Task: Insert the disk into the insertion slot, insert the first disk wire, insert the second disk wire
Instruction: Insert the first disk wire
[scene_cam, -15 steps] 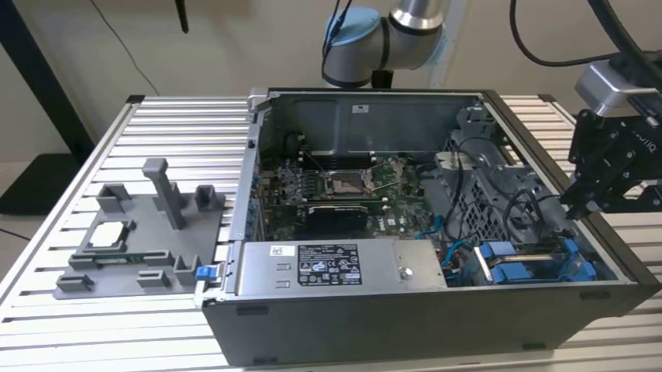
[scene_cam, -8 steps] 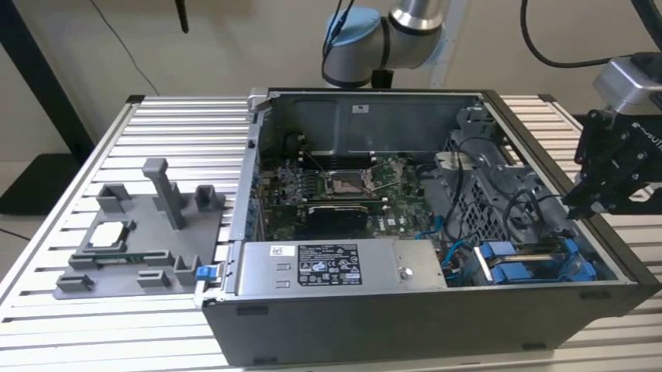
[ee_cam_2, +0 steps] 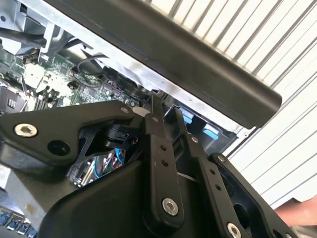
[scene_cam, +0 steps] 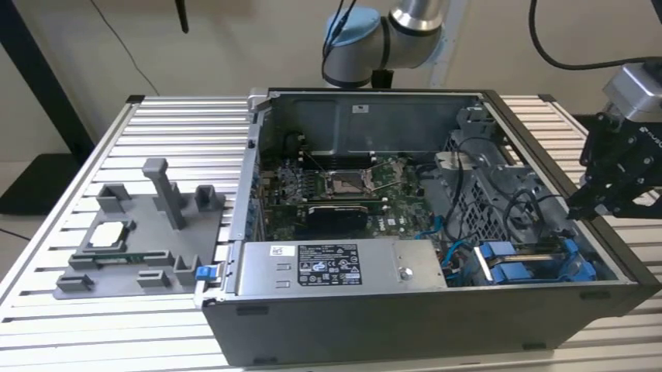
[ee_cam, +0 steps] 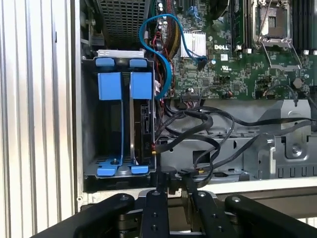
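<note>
At the near rim of the case [ee_cam: 257, 187], toward the exterior view's right: end effector [scene_cam: 591, 203], poised over the wall; its jaws are open

Just beyond: insertion slot [ee_cam: 139, 169], blue-tabbed, with the disk [ee_cam: 145, 130] standing on edge inside (apparently seated)

Beside it: black wires [ee_cam: 198, 124], loose and looped, lying against the cage side

Further off: blue cable [ee_cam: 166, 64], motherboard [ee_cam: 237, 64]

Hazards, as judged: a descending arm striking the rim; loops snagging on it; a tilted plug jamming against the disk's port
</note>
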`<move>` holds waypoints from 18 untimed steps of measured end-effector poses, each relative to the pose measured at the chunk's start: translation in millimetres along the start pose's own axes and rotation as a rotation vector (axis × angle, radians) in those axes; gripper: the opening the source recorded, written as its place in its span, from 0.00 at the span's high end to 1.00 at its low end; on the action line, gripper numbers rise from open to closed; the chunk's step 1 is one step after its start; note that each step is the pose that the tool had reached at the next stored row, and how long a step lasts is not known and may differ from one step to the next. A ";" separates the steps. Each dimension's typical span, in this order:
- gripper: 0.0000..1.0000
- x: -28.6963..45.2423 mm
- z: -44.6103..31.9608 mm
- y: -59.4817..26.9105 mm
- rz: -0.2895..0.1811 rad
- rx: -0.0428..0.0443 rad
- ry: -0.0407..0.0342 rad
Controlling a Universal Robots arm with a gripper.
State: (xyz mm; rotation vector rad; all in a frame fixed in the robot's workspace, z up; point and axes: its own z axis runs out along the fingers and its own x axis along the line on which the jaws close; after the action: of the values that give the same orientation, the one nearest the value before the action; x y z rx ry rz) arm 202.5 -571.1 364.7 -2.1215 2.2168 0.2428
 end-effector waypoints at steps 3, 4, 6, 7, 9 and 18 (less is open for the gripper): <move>0.00 0.3 1.3 -0.3 0.013 0.0016 -0.0080; 0.00 0.3 1.6 -0.3 0.019 0.0026 -0.0123; 0.00 0.4 2.5 -0.3 0.039 0.0051 -0.0253; 0.00 0.4 2.7 -0.3 0.048 0.0063 -0.0326; 1.00 0.5 3.1 -0.4 0.064 0.0085 -0.0426; 1.00 0.6 3.4 -0.4 0.068 0.0087 -0.0442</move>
State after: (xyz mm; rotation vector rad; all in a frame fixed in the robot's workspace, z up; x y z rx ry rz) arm 202.6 -571.1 361.3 -2.0183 2.2636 0.2803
